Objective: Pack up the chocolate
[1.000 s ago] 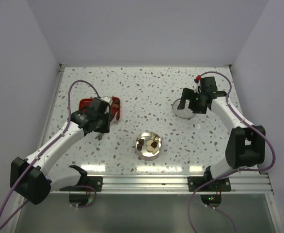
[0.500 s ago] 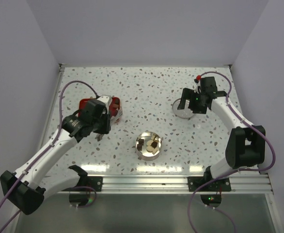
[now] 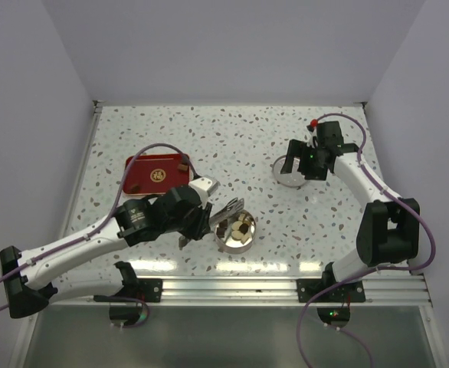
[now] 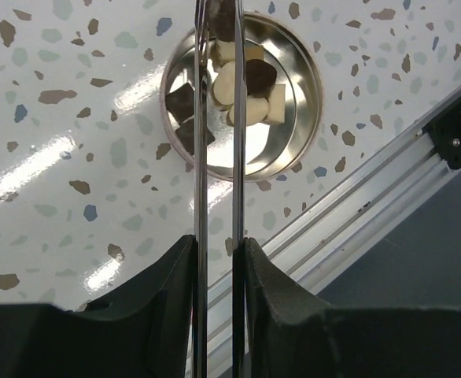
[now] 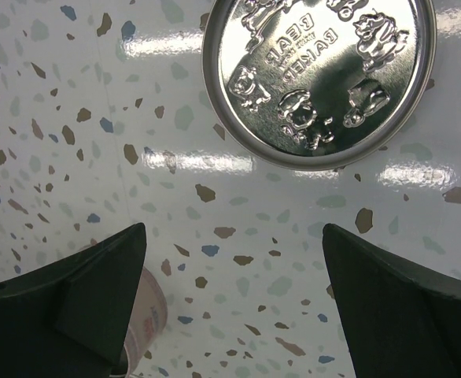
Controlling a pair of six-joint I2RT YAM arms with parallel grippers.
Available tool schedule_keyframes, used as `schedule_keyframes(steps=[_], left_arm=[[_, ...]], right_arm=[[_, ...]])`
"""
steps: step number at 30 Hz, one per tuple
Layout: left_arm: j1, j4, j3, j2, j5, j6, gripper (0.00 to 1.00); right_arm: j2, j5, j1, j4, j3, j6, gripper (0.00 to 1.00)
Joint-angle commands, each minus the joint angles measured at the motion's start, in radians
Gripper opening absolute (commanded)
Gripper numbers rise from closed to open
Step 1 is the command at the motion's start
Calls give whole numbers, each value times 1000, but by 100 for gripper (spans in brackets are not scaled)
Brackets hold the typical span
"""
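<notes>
Left gripper (image 4: 217, 244) clamps tweezers (image 4: 200, 157) — tips above chocolate (image 4: 230, 83) in tin (image 4: 297, 55)

Left gripper (image 3: 200, 220), two o'clock of its base, tight on tweezers (image 3: 226, 208); right gripper (image 3: 290, 165), eleven o'clock, jaws wide.

The tin (image 4: 303, 101), lid (image 5: 317, 79) and tweezers (image 4: 200, 173) are shiny metal; the speckled table (image 4: 73, 79) is glossy.

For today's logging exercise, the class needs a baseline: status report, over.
Left gripper shut on tweezers, tips over tin. Right gripper open above lid. Several chocolate pieces in tin, nothing blocking.
</notes>
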Motion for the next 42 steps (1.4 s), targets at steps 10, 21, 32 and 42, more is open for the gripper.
schedule_keyframes(steps=[10,21,32,42], left_arm=[[-118,0,13,-7,-74,-160,36],[-121,-28,31,-1,-75,-155,40],[49,-75,226,115,-232,-71,37],[465,-6,217,165,-161,106,37]], right_arm=[[-23,-19,-3,-24,37,-14,97],[-17,-19,-3,-21,35,-17,97],[-18,-14,-3,-28,53,-15,97],[-52,-8,-3,-36,38,-27,97]])
